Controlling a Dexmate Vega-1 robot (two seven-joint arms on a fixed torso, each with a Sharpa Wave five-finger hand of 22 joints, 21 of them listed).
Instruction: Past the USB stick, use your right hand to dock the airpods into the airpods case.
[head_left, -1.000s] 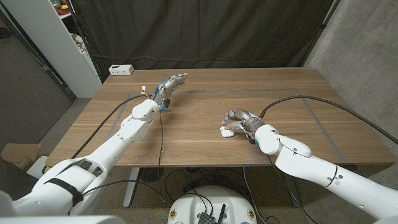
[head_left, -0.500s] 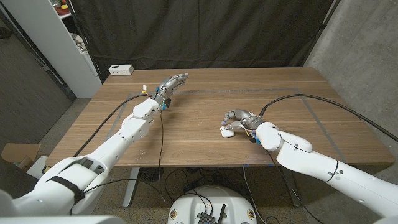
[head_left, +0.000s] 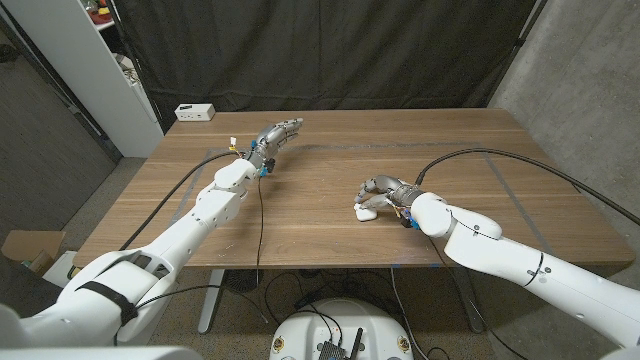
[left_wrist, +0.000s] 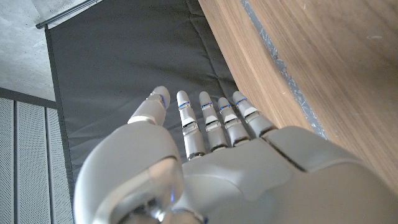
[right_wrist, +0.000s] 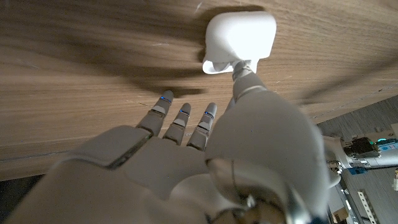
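The white airpods case (head_left: 366, 211) lies on the wooden table (head_left: 330, 235) right of the middle. My right hand (head_left: 387, 192) sits just behind it, and the airpods themselves cannot be made out. In the right wrist view the thumb tip (right_wrist: 244, 70) touches the case (right_wrist: 240, 36) while the other fingers (right_wrist: 180, 121) stretch out over bare wood, holding nothing. My left hand (head_left: 277, 132) hovers over the far left part of the table with straight fingers (left_wrist: 211, 118) close together, and it is empty.
A small white box (head_left: 194, 111) stands at the table's far left corner. A black cable (head_left: 500, 160) arcs over the right side of the table to my right arm. A dark curtain (head_left: 330, 50) hangs behind and a white shelf (head_left: 100, 70) stands at the far left.
My right arm has crept slightly forward, with the hand staying at the case. The case has barely shifted. The left arm has not moved.
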